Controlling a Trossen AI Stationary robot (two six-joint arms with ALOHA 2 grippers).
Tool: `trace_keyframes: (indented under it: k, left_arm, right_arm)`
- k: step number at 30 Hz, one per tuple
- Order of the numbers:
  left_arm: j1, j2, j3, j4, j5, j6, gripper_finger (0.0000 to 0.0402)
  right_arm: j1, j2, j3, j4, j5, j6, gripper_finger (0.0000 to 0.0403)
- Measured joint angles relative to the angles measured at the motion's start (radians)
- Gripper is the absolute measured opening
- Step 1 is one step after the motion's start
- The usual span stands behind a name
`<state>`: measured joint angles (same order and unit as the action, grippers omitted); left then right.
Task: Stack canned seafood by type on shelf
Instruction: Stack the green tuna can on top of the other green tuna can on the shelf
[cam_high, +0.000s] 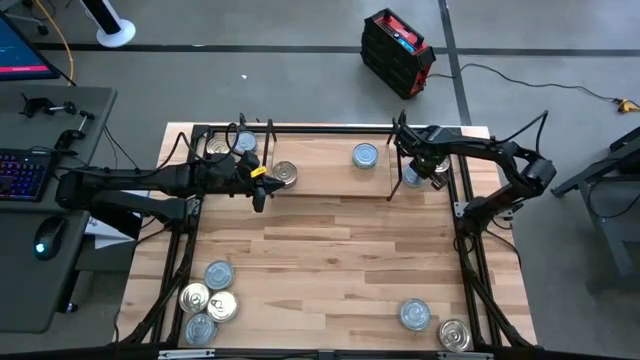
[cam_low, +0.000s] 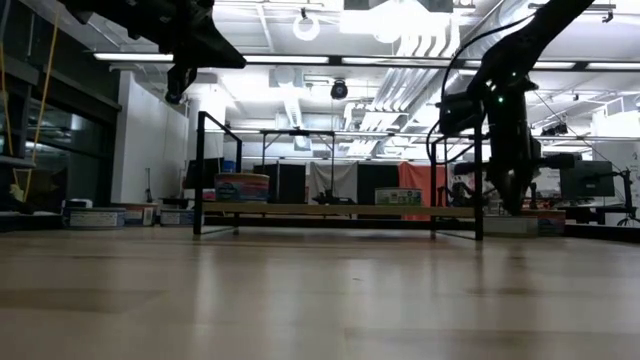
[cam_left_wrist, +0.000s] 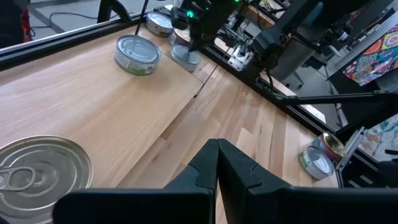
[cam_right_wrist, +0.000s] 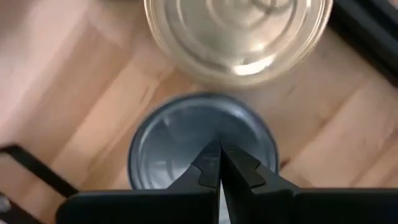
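A black and red case (cam_high: 397, 52) is sitting on the grey floor (cam_high: 300, 70) beyond the surface, with a dark cable (cam_high: 520, 78) trailing past it. A lit keyboard (cam_high: 22, 173) and a mouse (cam_high: 47, 239) are lying on a side desk (cam_high: 40, 290) (grey-topped), under a glowing monitor (cam_high: 25, 45).

Shelf (cam_high: 320, 165) light wood; tins: gold lid (cam_right_wrist: 239, 31), silver-blue lid (cam_right_wrist: 202, 140); fingers (cam_right_wrist: 242, 168) black.

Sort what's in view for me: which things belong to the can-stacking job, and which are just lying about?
Job:
- shelf
- tins on the shelf
- loose tins at the table's near left and near right
- left gripper, shut, over the shelf
- right gripper, shut, over a silver-blue tin

Lying about:
- black and red case
- keyboard
- mouse
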<state>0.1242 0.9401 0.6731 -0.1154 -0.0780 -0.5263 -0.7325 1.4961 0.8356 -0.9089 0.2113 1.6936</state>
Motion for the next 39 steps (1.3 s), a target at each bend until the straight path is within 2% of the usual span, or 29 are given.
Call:
trace_keyframes:
  k: [5, 10, 20, 23, 25, 30, 35, 39]
  left_arm:
    - [0.000, 0.000, 0.000, 0.000, 0.001, 0.005, 0.0000]
    - [0.000, 0.000, 0.000, 0.000, 0.001, 0.009, 0.0000]
    - [0.000, 0.000, 0.000, 0.000, 0.037, 0.073, 0.0000]
    - [0.000, 0.000, 0.000, 0.000, 0.036, 0.079, 0.0000]
    - [0.000, 0.000, 0.000, 0.000, 0.036, 0.081, 0.0000]
    - [0.000, 0.000, 0.000, 0.001, 0.036, 0.079, 0.0000]
    - [0.010, 0.000, 0.008, 0.038, 0.036, 0.078, 0.0000]
    - [0.046, 0.000, 0.074, 0.041, 0.035, 0.083, 0.0000]
  right_arm:
    - [0.055, -0.002, 0.001, -0.027, -0.036, 0.012, 0.0000]
    - [0.083, -0.021, 0.000, -0.059, -0.020, 0.024, 0.0000]
    - [-0.019, -0.290, -0.003, -0.238, 0.135, 0.076, 0.0000]
    - [-0.052, -0.354, -0.003, -0.228, 0.143, -0.078, 0.0000]
    - [-0.076, -0.384, -0.002, -0.231, 0.118, -0.232, 0.0000]
    - [-0.119, -0.443, -0.002, -0.221, 0.026, -0.498, 0.0000]
    - [-0.146, -0.463, -0.001, -0.136, -0.063, -0.659, 0.0000]
    - [-0.156, -0.464, -0.001, 0.003, -0.142, -0.750, 0.0000]
